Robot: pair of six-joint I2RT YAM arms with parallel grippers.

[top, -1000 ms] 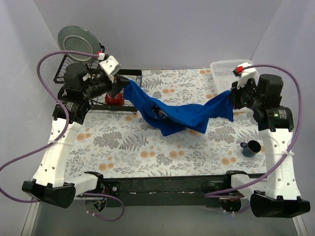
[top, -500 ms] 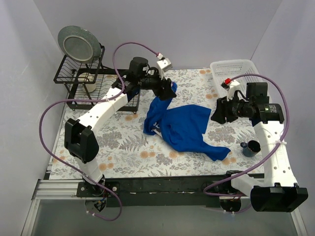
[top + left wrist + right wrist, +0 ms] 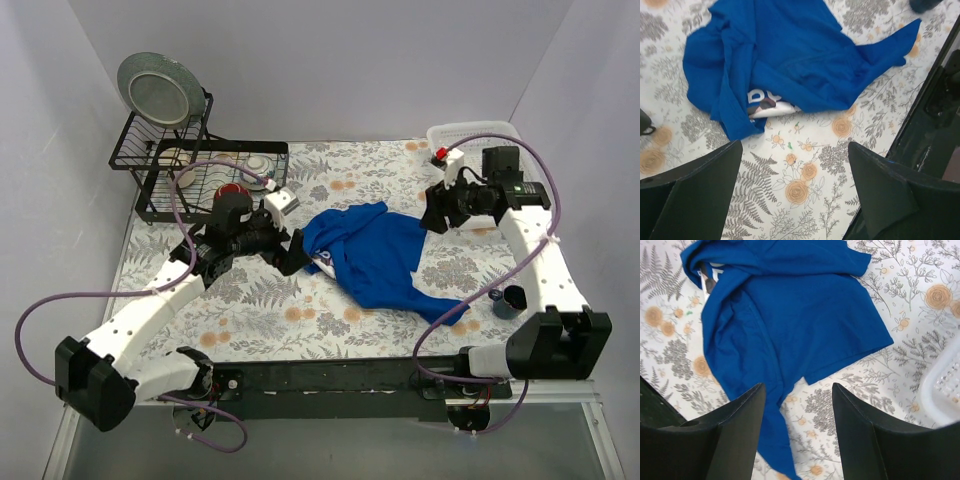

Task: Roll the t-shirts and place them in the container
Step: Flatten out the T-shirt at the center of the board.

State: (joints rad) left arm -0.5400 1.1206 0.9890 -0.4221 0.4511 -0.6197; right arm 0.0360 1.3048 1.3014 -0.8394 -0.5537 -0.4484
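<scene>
Floral table, blue t-shirt lying crumpled on it.
L claw & R claw both wide open, empty; t-shirt btwn them, just ahead of each.

Floral-print table — grey ferns, orange blooms. Blue t-shirt lies crumpled mid-table, one corner trailing toward the near right. Black wire rack at far-left corner, white basket far right — dark cup by the right edge.

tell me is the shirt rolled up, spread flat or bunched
Bunched, not rolled. The shirt lies loose on the table, folded over itself so only a sliver of its print shows.
</scene>
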